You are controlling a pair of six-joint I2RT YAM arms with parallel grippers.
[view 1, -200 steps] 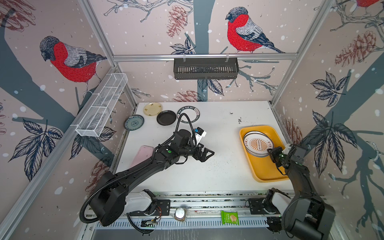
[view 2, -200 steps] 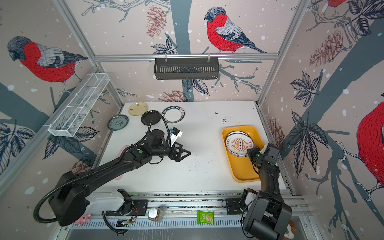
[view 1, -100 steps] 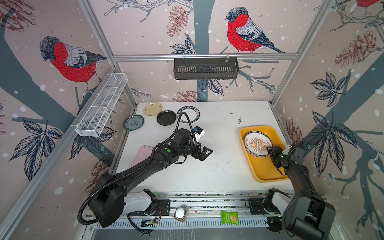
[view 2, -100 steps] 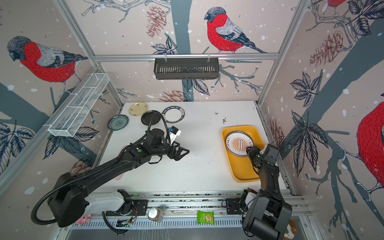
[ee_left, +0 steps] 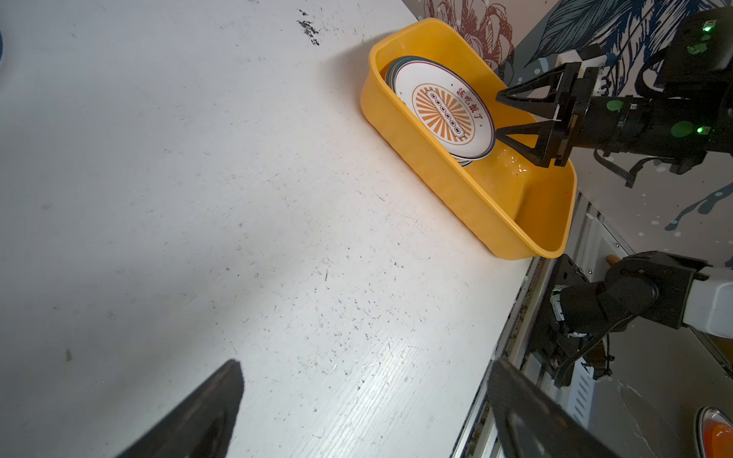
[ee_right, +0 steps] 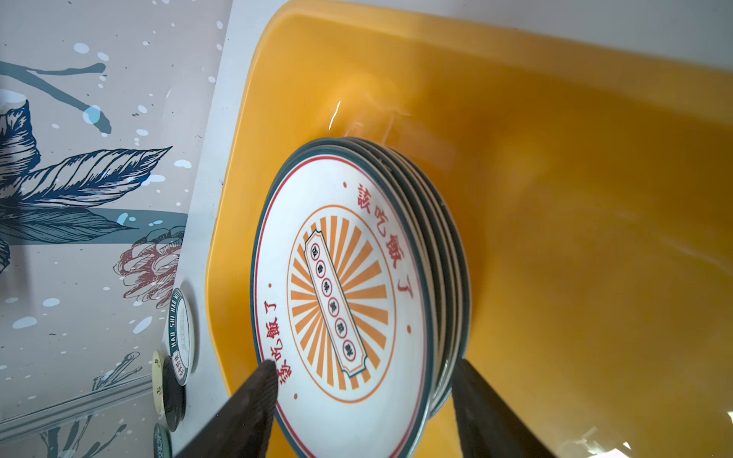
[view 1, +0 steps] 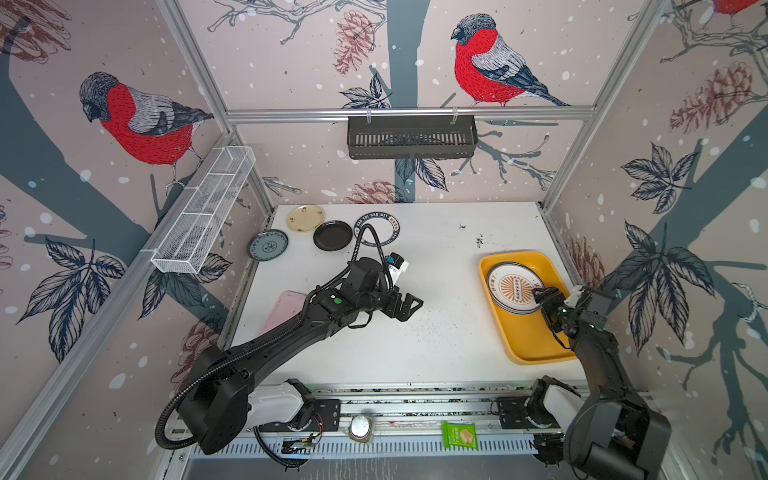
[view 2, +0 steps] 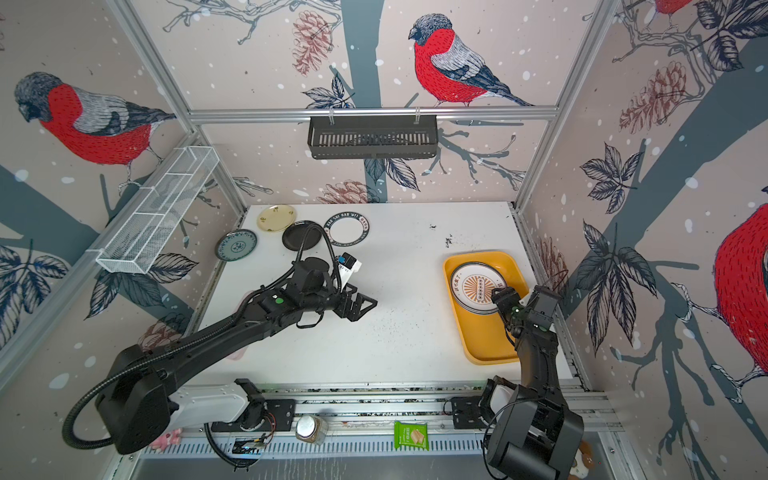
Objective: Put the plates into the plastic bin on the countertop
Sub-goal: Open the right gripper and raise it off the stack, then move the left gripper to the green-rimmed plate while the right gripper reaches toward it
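Risk: the right gripper (ee_left: 497, 115) has its jaws parted astride the rim of the sunburst plate (ee_right: 341, 293) on top of the stack; a skewed retreat could snag and tip the plate
Location: the stack sits in the far end of the plastic bin (view 1: 528, 349); the black plate (view 1: 332, 235) and three others wait at the far-left corner of the countertop (view 1: 436, 340)
Pose: the right arm is low over the bin; the left gripper (view 1: 409, 305) is spread wide and empty, hovering mid-counter

A yellow plastic bin (view 2: 484, 347) sits on the right of the white countertop (view 2: 415, 340). A pile of plates (view 2: 473, 286) with an orange sun on top lies in its far end. The right gripper (view 2: 500, 301) is at the pile's near edge. At the far left lie four more plates (view 2: 295, 239). The left gripper (view 2: 365, 309) hangs over the middle, empty.
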